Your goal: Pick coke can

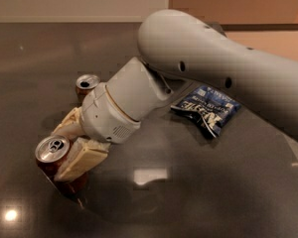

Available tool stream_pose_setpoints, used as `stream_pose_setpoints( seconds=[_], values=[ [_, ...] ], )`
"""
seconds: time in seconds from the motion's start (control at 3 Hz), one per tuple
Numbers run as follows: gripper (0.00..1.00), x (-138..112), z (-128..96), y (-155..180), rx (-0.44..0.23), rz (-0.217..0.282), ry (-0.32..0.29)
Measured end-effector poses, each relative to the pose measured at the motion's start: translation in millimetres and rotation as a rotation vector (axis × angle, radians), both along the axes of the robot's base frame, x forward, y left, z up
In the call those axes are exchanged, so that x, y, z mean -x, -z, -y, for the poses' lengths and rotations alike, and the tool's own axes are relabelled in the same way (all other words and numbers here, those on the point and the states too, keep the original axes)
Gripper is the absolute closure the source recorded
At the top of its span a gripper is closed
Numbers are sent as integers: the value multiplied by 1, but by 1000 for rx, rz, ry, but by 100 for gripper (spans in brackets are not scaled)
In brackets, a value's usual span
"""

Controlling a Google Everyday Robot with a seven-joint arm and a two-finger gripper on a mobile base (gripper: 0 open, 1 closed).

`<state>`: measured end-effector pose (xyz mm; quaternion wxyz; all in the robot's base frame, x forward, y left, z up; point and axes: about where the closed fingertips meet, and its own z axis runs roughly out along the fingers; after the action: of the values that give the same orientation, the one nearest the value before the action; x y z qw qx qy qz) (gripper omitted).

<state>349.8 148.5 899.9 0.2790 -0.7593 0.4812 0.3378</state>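
- The coke can [50, 151] stood on the dark desk [213, 197], near its front-left.
- The gripper [60, 152] straddled it, fingers [84, 157] apart, the nearer one against the can's side.
- Another can [87, 83] stood behind; a blue snack bag [207, 109] lay to the right.

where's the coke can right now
The coke can stands at the camera view's lower left on the dark table, with the tool right at it and the other can behind it.
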Motion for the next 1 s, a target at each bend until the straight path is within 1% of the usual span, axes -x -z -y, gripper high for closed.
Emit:
stream_pose_setpoints(
  seconds=[0.33, 0.67, 1.0],
  values=[
    [88, -13, 14, -11, 16, -31, 19],
    [100, -29, 39, -30, 24, -56, 44],
    [100, -37, 65, -51, 18, -61, 53]
  ],
)
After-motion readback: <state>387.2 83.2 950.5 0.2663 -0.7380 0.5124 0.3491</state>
